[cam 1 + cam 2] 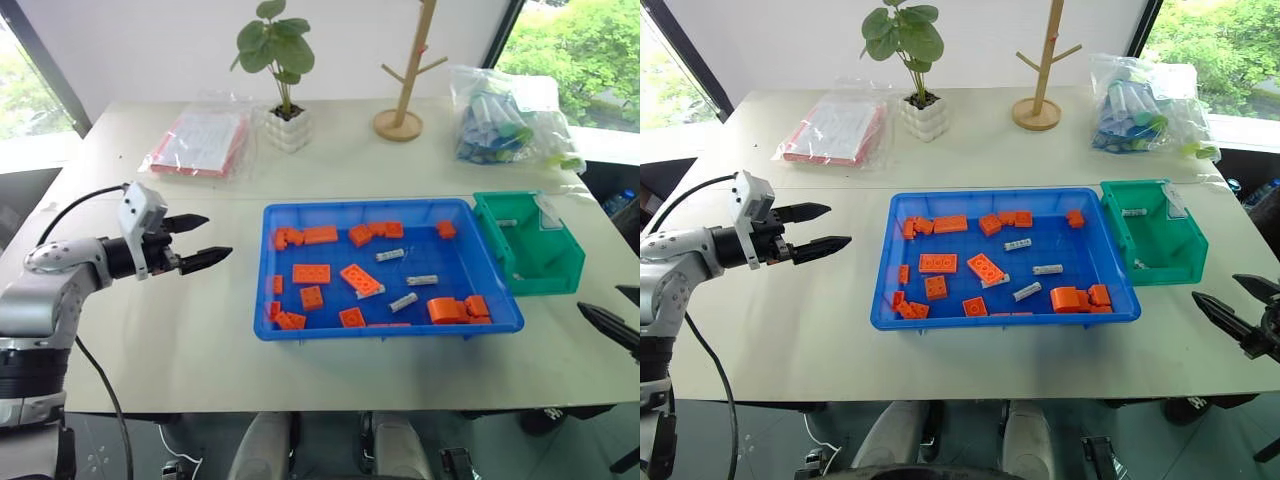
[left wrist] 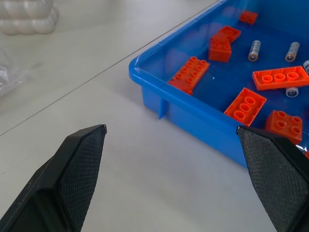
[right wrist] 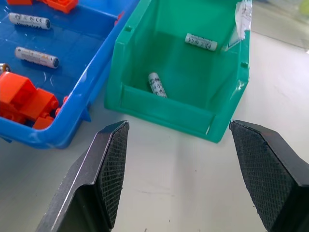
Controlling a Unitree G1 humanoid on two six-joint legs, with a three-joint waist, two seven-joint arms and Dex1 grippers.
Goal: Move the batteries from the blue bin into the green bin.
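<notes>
The blue bin [image 1: 380, 331] lies mid-table, holding orange blocks and several batteries [image 1: 422, 280]. Against its right end stands the green bin [image 1: 545, 283], with two batteries [image 3: 157, 84] inside, one near the front wall and one by the back. My left gripper [image 1: 215, 236] hovers open and empty over the table, left of the blue bin and pointing at it. The left wrist view looks between its fingers [image 2: 77, 169] at the bin's corner. My right gripper [image 1: 1216, 288] is open and empty, raised over the table's right front edge, just short of the green bin's front wall.
Orange blocks [image 1: 311, 273] are scattered across the blue bin. Along the back of the table stand a potted plant [image 1: 285, 60], a wooden branch stand [image 1: 404, 75], a flat bagged red packet [image 1: 200, 140] and a clear bag of blue and green items [image 1: 510, 115].
</notes>
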